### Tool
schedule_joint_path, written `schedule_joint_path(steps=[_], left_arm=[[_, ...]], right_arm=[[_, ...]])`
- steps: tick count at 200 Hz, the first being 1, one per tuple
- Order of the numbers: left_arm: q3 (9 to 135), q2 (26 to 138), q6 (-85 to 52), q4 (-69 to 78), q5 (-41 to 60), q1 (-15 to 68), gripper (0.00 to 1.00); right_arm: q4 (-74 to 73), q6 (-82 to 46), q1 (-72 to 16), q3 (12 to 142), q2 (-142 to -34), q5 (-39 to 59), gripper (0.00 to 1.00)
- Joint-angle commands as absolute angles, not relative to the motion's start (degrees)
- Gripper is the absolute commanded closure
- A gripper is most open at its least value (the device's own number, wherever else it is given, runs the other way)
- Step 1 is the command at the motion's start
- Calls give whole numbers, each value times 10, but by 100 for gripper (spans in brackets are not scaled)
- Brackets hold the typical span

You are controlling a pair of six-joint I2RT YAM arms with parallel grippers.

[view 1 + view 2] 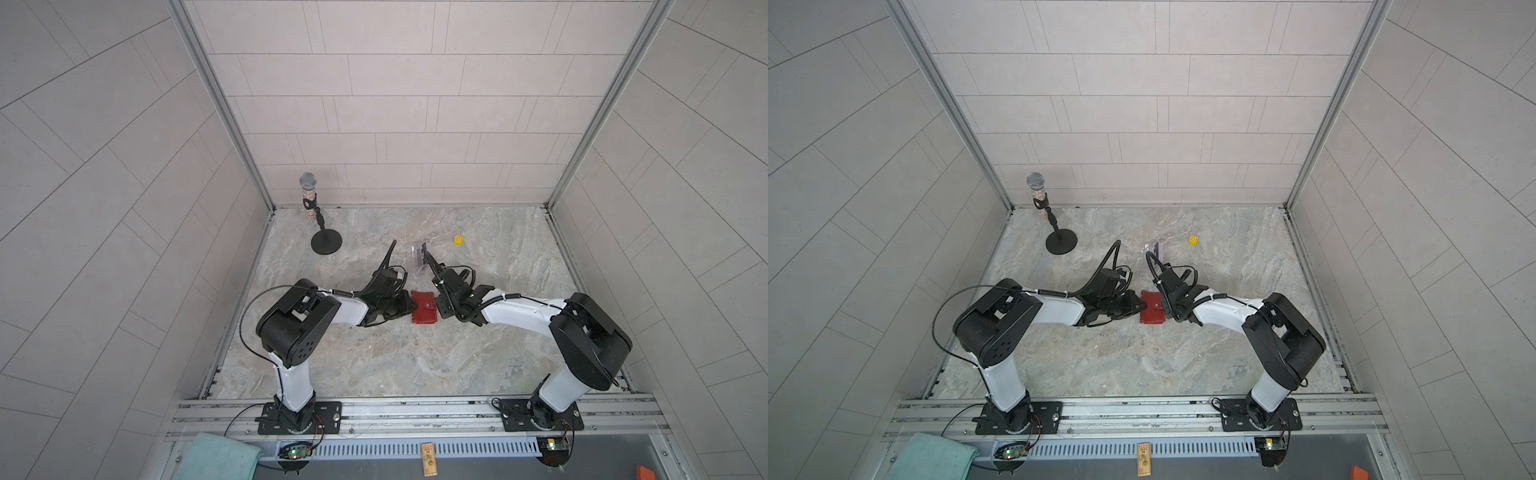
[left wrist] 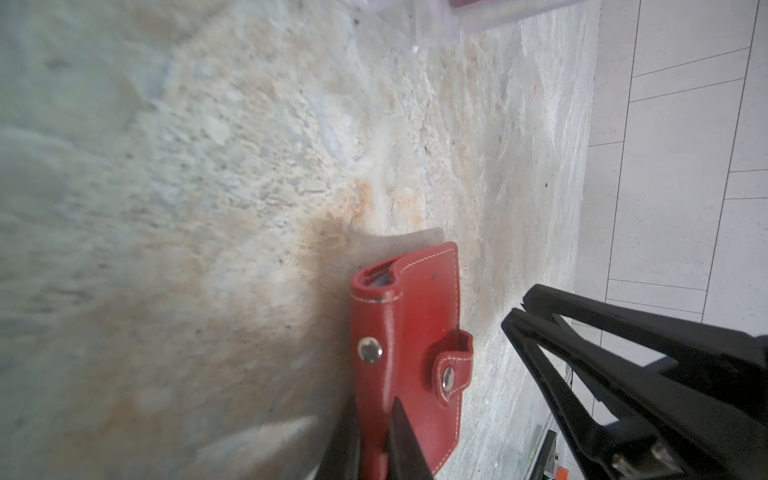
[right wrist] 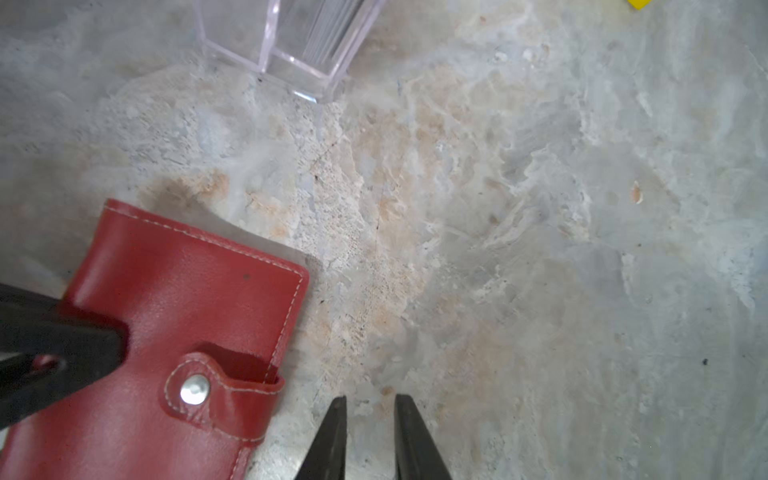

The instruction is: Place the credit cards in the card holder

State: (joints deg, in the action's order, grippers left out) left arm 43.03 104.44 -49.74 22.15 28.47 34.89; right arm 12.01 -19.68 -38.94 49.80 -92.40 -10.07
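**Near rail.** A small tan tag (image 1: 428, 459) bears marks too small to read. A teal cloth (image 1: 216, 457) is cut off by the frame edge.

**Centre.** The red, white-stitched card holder (image 3: 187, 291) lies on the marble table (image 1: 374, 365) between the two grippers. The left gripper (image 2: 374, 428) is clamped on one edge of it, with one finger on the cover. The right gripper (image 3: 370, 399) stands just beside the opposite, tab edge without touching it. Its fingers are a narrow gap apart and hold nothing. Two metal snaps (image 2: 370, 349) show on the cover; whether the tab is fastened cannot be told.

**Beyond the right gripper.** A clear stand (image 3: 299, 50), partly cropped in the wrist views, holds the credit cards (image 1: 424, 248). These show mostly as thin edges, and their lettering is illegible. Farther off sits a yellow die (image 1: 458, 240).

**Well beyond the left gripper.** A microphone (image 1: 308, 187) stands upright on a round base.
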Motion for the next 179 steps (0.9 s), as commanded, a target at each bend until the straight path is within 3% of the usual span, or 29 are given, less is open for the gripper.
schedule_joint_path(steps=[1,40,99,179], left_arm=[[417,1036,-497,188,271,346,85],[419,1031,-501,193,279,347,85],[418,1029,-503,195,282,347,85],[419,1033,-501,198,290,347,85]], right_arm=[[117,-193,-388,492,-885,-42,76],[66,-175,-390,485,-871,94,77],[80,-171,-395,519,-939,91,77],[91,-171,-401,534,-993,22,69]])
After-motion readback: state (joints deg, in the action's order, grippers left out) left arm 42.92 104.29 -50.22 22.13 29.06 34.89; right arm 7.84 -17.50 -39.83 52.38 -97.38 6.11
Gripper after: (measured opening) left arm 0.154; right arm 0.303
